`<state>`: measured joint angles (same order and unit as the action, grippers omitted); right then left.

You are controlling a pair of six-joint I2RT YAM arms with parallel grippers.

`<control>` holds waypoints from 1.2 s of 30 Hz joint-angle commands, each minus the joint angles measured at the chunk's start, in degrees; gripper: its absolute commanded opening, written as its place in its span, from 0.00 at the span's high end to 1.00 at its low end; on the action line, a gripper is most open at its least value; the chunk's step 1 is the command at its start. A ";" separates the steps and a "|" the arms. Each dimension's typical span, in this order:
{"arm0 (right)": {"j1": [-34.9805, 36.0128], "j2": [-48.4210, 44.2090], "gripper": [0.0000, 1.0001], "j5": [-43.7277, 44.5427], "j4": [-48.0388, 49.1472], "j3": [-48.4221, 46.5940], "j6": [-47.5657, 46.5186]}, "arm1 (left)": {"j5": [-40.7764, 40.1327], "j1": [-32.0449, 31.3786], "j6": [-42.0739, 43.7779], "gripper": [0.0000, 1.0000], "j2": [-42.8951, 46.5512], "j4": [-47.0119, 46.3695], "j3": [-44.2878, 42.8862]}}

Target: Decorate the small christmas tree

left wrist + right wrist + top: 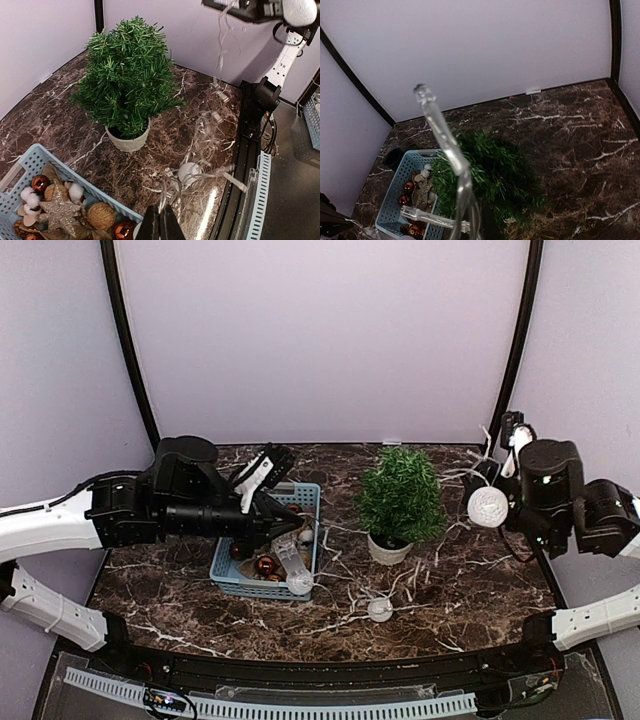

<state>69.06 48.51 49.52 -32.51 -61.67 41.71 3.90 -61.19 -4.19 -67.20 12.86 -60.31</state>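
The small christmas tree (400, 495) stands in its white pot (388, 550) mid-table, bare of ornaments; it also shows in the left wrist view (127, 75) and the right wrist view (495, 180). A clear light string (405, 585) trails over the table around it, with a white round piece (379, 608) on it. My left gripper (292, 530) hovers over the blue basket's right end, shut (160, 227) on a strand of that string. Raised right of the tree, my right gripper (478, 478) is shut (487, 235) on another strand, whose clear bulb (422, 92) sticks up.
The blue basket (305, 490) left of the tree holds copper baubles (41, 183), a glittery star (60, 212), a twine ball (101, 215) and cotton puffs. Loose loops of string (210, 120) lie between the tree and the table's black front rail (245, 150). Walls enclose three sides.
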 commanded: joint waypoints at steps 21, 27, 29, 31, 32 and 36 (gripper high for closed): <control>-0.41 5.36 0.56 -12.26 -8.89 29.34 45.22 | -1.30 -0.74 -11.08 1.00 -2.13 -8.83 6.70; -0.46 5.42 0.27 -13.58 -14.66 27.28 45.13 | -2.31 -0.66 -11.49 1.00 -1.54 -8.37 6.45; -0.42 5.36 0.20 -14.29 -14.23 27.15 43.60 | -2.71 -0.66 -11.54 1.00 -1.46 -8.04 6.17; -0.58 5.94 0.15 -15.50 -13.25 26.78 40.96 | -3.21 -0.67 -11.55 1.00 -1.38 -7.77 5.81; -0.59 6.50 0.13 -16.10 -13.15 26.33 39.92 | -3.21 -0.70 -11.55 1.00 -1.32 -7.72 5.60; -0.63 10.90 0.02 -17.83 -13.49 23.62 35.07 | -3.20 -0.64 -11.72 1.00 -1.43 -8.03 5.39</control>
<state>68.71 56.03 33.82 -45.39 -34.35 82.41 1.41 -61.67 -15.44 -70.37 5.65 -54.22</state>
